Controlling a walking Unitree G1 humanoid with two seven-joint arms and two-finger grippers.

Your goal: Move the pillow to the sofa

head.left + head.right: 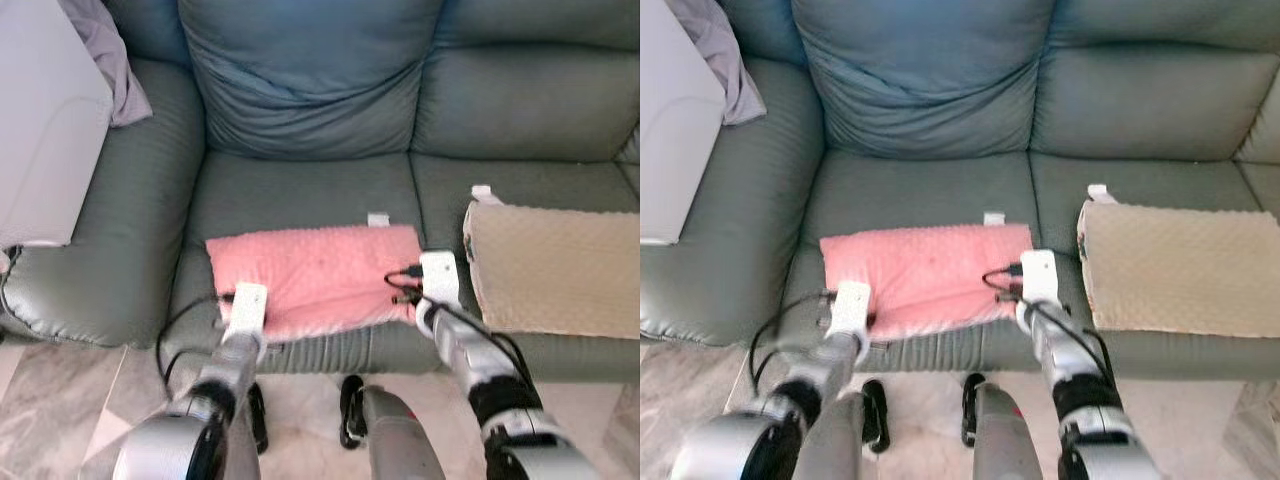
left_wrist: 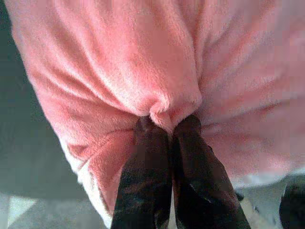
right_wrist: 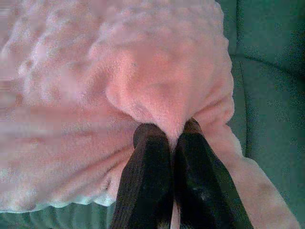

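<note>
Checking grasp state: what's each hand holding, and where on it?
Both hold the pink pillow: left hand pinches its front-left edge, right hand its front-right corner.

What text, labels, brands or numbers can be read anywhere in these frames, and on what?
None can be read.
Pink pillow: white tag at its back edge, too small to show print.
Beige pillow: white tag at its corner, likewise unreadable.
White camera blocks at each wrist: no markings visible.

The pillow (image 1: 315,275) lay on the sofa (image 1: 300,190) seat, w/ another cushion (image 1: 560,270) to its right, apart.
</note>
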